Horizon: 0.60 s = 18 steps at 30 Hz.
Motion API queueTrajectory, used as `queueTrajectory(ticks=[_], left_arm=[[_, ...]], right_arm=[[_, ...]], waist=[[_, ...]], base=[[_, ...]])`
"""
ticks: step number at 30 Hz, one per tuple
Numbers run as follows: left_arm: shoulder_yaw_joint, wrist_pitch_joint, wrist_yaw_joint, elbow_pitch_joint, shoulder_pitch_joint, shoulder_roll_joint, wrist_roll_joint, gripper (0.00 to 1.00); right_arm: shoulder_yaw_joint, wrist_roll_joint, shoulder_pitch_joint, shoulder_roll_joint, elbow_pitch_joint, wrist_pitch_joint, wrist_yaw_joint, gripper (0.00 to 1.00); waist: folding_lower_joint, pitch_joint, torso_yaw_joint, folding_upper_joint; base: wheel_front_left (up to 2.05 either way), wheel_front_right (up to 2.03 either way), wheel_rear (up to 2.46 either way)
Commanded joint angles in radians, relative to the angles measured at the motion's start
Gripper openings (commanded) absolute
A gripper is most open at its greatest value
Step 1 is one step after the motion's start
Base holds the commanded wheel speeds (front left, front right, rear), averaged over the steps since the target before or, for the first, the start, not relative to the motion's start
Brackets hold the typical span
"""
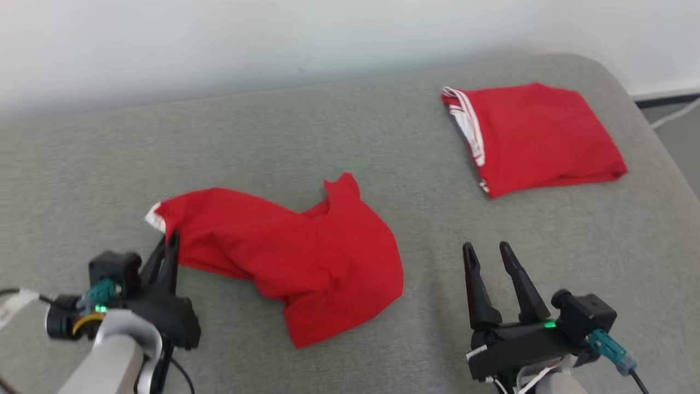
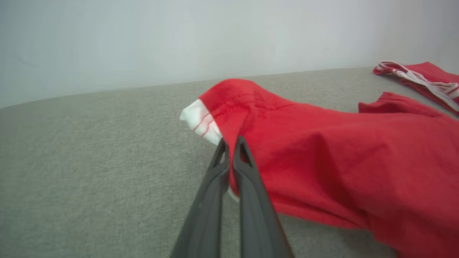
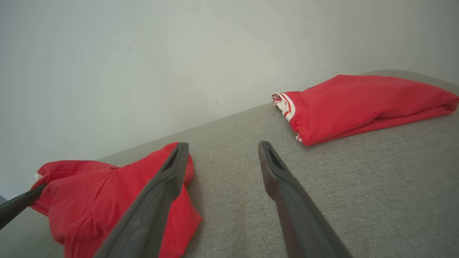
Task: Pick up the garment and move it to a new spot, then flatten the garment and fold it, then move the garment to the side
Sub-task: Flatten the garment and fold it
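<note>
A crumpled red garment (image 1: pixel 306 257) with a white trimmed edge lies on the grey padded surface, left of centre. My left gripper (image 1: pixel 170 241) is shut on its left end, near the white trim; the left wrist view shows the fingers pinching the red garment (image 2: pixel 322 157) just below that trim. My right gripper (image 1: pixel 486 251) stands open to the right of the garment, nothing between its fingers. In the right wrist view the garment (image 3: pixel 107 200) lies to the left of and behind the left finger, and the open right gripper (image 3: pixel 222 147) points over bare grey surface.
A second red garment (image 1: pixel 536 137), folded, with white stripes, lies at the far right of the grey surface (image 1: pixel 273 137). A pale wall runs behind. The surface's rounded right edge drops to a floor with a white cable (image 1: pixel 675 114).
</note>
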Motion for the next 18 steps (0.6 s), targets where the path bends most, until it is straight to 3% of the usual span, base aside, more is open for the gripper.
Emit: queueTrajectory(ticks=[1, 13, 18], left_arm=[[0.006, 0.009, 0.027, -0.057, 0.062, 0.016, -0.006, 0.0], [0.057, 0.054, 0.197, -0.419, 0.354, 0.096, -0.047, 0.0], [0.063, 0.057, 0.225, -0.477, 0.449, 0.101, -0.069, 0.0]], right_arm=[[-0.007, -0.007, 0.018, -0.001, 0.001, -0.001, 0.0, 1.0], [-0.029, -0.029, 0.048, 0.0, 0.016, -0.001, 0.0, 1.0], [-0.027, -0.037, 0.05, -0.001, 0.023, -0.001, 0.0, 1.0]], waist=[[0.0001, -0.037, 0.064, 0.0], [0.0001, -0.067, 0.14, 0.0], [0.0001, -0.071, 0.153, 0.0]], base=[[0.0, 0.0, 0.0], [0.0, 0.0, 0.0], [0.0, 0.0, 0.0]])
